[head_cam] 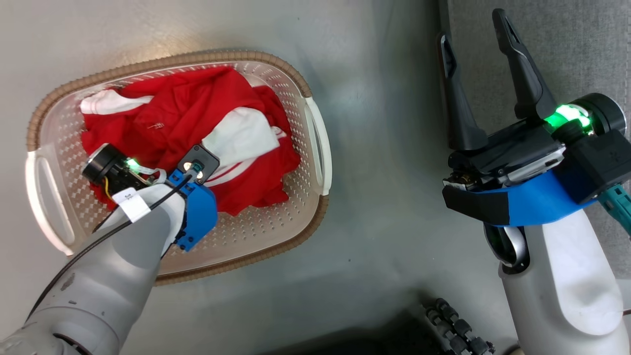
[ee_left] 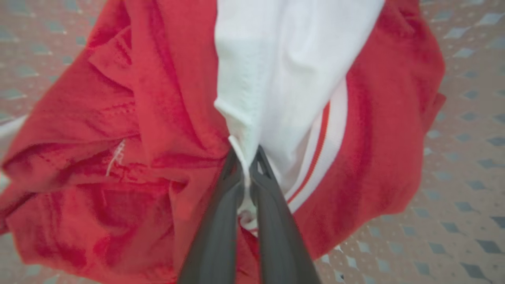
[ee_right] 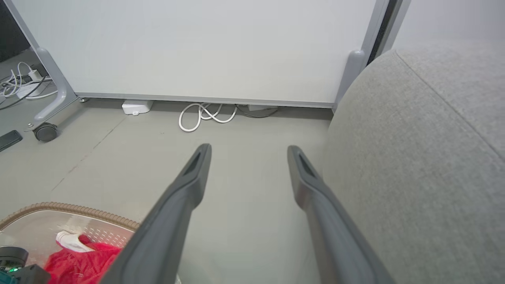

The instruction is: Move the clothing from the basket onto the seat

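grey smooth floor (head_cam: pixel 384 148) lies under everything, and on it stands the basket (head_cam: pixel 318 148), with the seat (head_cam: pixel 567 49) at the robot's right side. the clothing (head_cam: pixel 197 113) is inside the basket, a crumpled red heap with white panels. the left gripper (ee_left: pixel 247 157) reaches down into this heap, and its fingers (ee_left: pixel 221 221) are pressed together on a fold of the white cloth. the right gripper (head_cam: pixel 471 24) hangs over the floor just beside the seat, its two fingers wide apart.
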